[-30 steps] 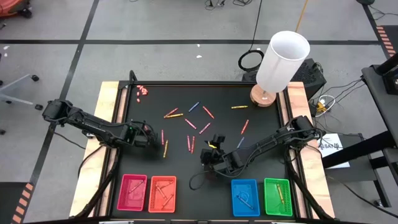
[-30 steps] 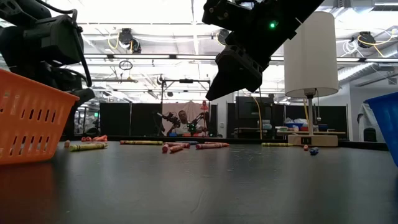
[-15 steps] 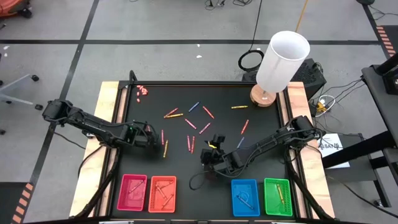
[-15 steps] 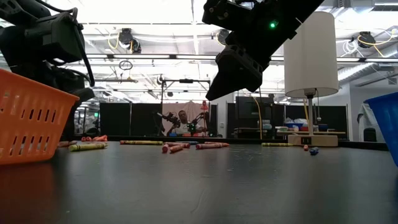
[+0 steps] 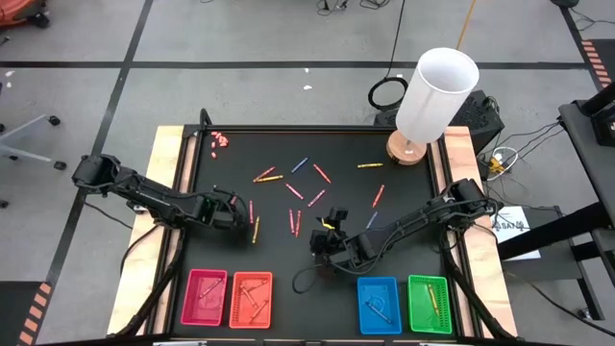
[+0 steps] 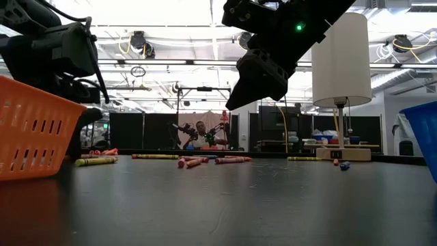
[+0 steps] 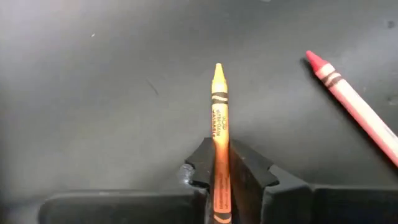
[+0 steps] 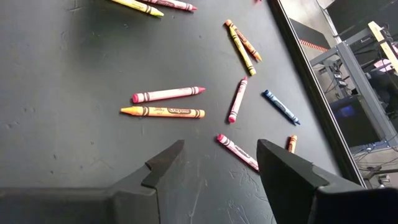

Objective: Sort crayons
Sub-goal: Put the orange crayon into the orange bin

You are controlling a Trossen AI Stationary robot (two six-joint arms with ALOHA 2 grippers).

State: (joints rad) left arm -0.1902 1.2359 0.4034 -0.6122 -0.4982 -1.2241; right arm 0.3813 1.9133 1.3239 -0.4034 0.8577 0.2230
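Note:
Several crayons in red, orange, blue and yellow lie scattered on the black table. My left gripper is down at the table's left part, shut on an orange crayon that lies beside a red crayon. My right gripper hangs open above the table's middle, with nothing between its fingers. Below and ahead of it lie more crayons. My left gripper pinches the orange crayon's blunt end between its two fingers, one on each long side. The fingers slant down from the table's left. The crayon runs out ahead of them with its tip pointing away, and it seems to lie on the table.
Four trays stand along the near edge: pink, orange, blue and green, each with crayons in it. A white lamp stands at the far right corner. Small pink bits lie at the far left.
My left gripper has sunk a little and eased toward the table's right, onto the orange crayon. The crayon lies where it did.

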